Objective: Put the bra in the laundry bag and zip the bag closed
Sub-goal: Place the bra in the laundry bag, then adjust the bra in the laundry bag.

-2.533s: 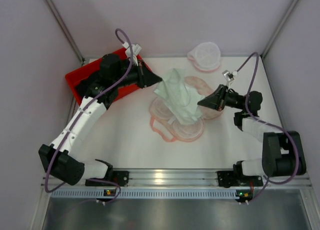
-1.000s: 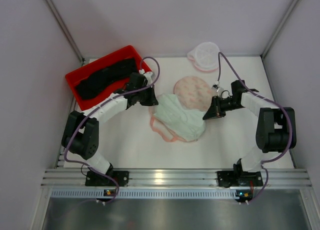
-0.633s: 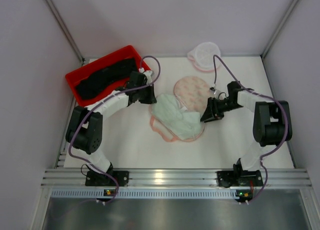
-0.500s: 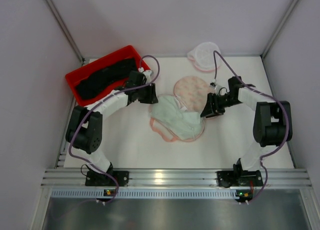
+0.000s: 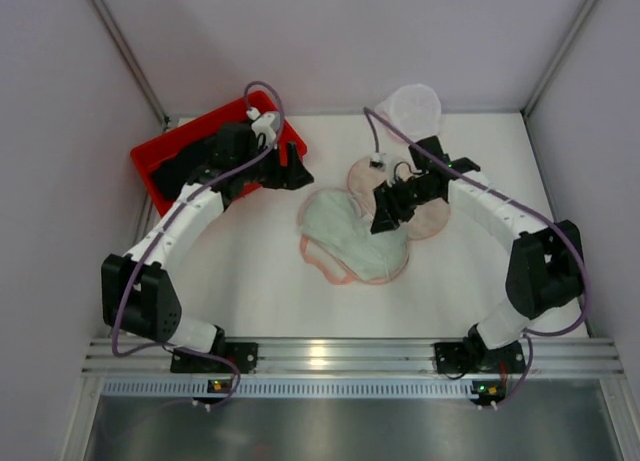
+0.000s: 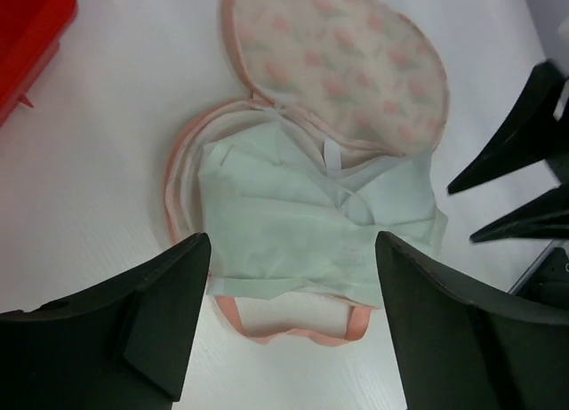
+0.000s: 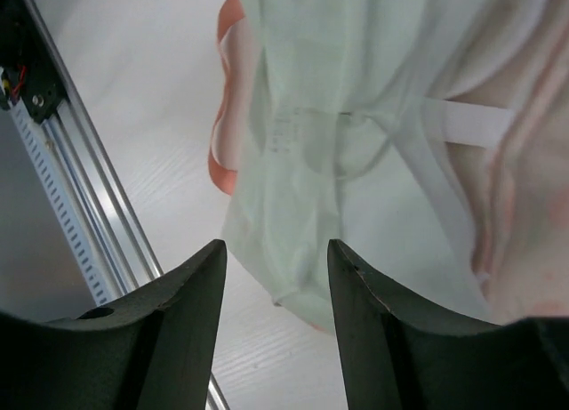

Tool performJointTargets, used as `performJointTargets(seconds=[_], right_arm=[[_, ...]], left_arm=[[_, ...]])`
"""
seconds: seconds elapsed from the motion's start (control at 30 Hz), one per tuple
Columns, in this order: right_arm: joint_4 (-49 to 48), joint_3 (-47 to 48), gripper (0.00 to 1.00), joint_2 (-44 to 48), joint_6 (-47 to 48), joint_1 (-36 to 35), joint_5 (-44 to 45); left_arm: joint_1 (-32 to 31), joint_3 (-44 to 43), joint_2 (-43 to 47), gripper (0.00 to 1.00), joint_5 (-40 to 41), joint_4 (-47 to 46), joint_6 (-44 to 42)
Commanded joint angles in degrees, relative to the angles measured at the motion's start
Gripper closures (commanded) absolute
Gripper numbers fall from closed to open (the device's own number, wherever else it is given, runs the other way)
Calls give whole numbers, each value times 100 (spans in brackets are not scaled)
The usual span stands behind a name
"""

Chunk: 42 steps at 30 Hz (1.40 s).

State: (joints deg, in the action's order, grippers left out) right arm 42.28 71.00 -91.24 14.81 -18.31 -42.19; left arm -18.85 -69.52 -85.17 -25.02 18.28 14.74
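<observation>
Shows the bra [image 5: 350,236], pale green, spread on the open bag [image 5: 357,176] mid-table, well off every edge. Runs far-left to near-right. Leaves bare table [image 5: 240,281] nearward and to both sides. Has left gripper [image 5: 303,173] just far-left of it, right gripper [image 5: 382,221] above its right edge, the left spread wide, the right part open, gripping nothing.

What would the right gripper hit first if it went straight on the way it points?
Most likely the pale green garment. In the wrist view it fills the gap between the fingers of the open right gripper, with nothing showing in front of it. Depth is unclear, so I can't tell how near it is.
</observation>
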Motion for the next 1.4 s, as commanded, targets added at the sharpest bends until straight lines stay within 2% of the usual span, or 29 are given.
performJointTargets(seconds=[0.0, 0.03, 0.07, 0.3, 0.67, 0.77, 0.87, 0.97, 1.0, 1.03, 1.37], right_arm=[[-203, 150, 50, -209, 75, -594, 422], [-203, 238, 49, -393, 75, -778, 475], [-220, 273, 48, -490, 66, -876, 606], [-475, 327, 47, -904, -57, -1386, 1195], [-519, 344, 50, -1071, -14, -1421, 1767], [-449, 309, 55, -1141, 92, -1430, 1759], [-326, 318, 69, -1124, 162, -1439, 1558], [-151, 432, 85, -1010, 180, -1448, 1232], [-115, 502, 95, -931, 198, -1439, 1179], [-89, 537, 98, -887, 207, -1448, 1135], [79, 933, 100, -377, -171, -1325, 713]], left_arm=[[443, -132, 333, 18, -750, 149, 397], [600, -124, 369, 17, -794, 167, 433], [645, -97, 474, 10, -794, 202, 424], [795, 114, 729, 9, -803, 220, 477], [795, 96, 694, 10, -724, 211, 468], [804, 79, 677, 10, -733, 211, 477], [804, 87, 685, 11, -724, 211, 468], [813, 105, 712, 11, -707, 211, 459], [822, 114, 703, 11, -715, 211, 459], [822, 122, 712, 11, -698, 211, 459], [857, 149, 721, 11, -680, 211, 415]])
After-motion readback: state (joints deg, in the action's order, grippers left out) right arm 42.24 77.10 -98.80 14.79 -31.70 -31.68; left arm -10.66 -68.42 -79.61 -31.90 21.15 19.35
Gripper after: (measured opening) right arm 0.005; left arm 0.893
